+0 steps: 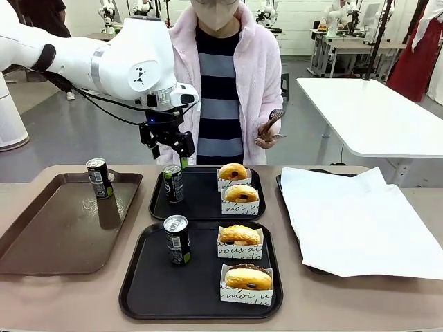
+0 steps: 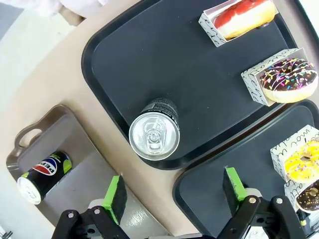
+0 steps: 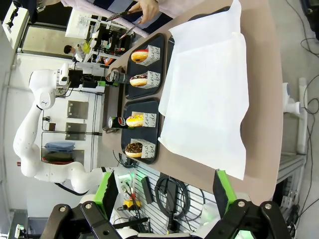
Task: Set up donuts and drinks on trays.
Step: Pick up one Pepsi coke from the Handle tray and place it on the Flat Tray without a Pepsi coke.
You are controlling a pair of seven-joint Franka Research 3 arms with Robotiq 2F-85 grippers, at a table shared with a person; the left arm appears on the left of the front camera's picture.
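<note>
Far black tray (image 1: pixel 204 205): a can (image 1: pixel 173 183) upright at its left edge, two sleeved donuts (image 1: pixel 240 193) along its right side, bare floor between them; the left gripper (image 1: pixel 171 146) hangs above the can, fingers spread. Near black tray (image 1: pixel 152 290): a can (image 1: pixel 177 240) left of centre, two donuts (image 1: pixel 248 278) stacked down the right side, front-left corner open. Brown tray (image 1: pixel 41 235): one can (image 1: pixel 100 178) at its far edge, rest bare; white paper (image 1: pixel 353 221) covers the table's right side.

Table (image 1: pixel 41 297); trays (image 1: pixel 142 290); brown tray (image 1: pixel 41 228).
</note>
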